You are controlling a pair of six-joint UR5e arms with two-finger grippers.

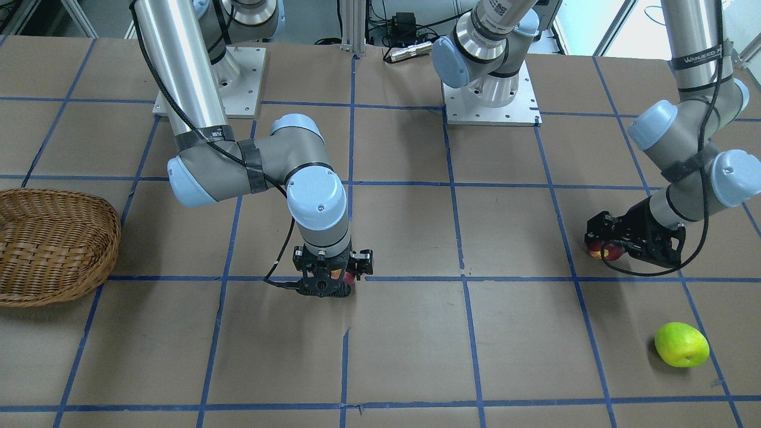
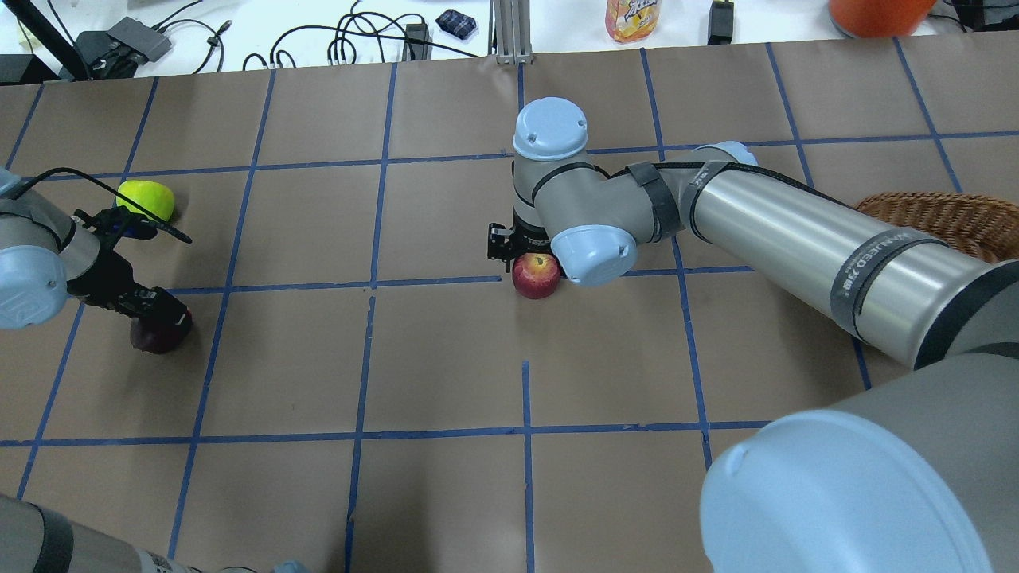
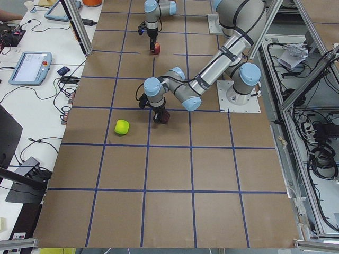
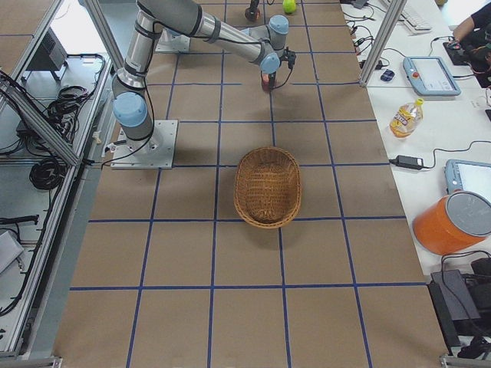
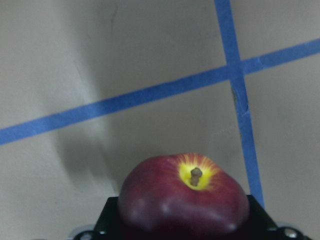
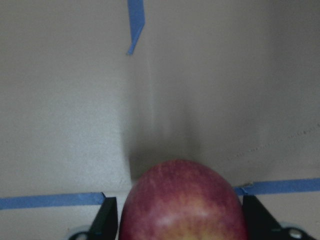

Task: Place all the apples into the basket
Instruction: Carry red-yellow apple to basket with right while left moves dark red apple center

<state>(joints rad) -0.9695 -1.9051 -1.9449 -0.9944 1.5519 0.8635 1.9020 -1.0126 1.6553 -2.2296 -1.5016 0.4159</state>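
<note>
- Your red apple (image 6: 182, 202) fills the bottom of the right wrist view and sits low on the bench (image 1: 404, 333), about mid-table. The right gripper (image 6: 180, 217) comes straight down over it with a finger beside each flank. I read that as closing on it, ready for a clean vertical lift.
- Its stem pit faces up, so the core stands about upright.
- The dark apple (image 5: 184, 200) is at the robot's left end. The left gripper (image 5: 184, 218) appears to be closing round it at a slant. Its yellow-ringed stem end points out past the fingertips, so the core is tilted.
- The green apple (image 1: 681, 344) lies loose nearby on its side, stem pit toward your edge.
- The basket (image 1: 71, 199) stands empty at the right end, well apart from all three. The right arm likely has the shorter carry.
</note>
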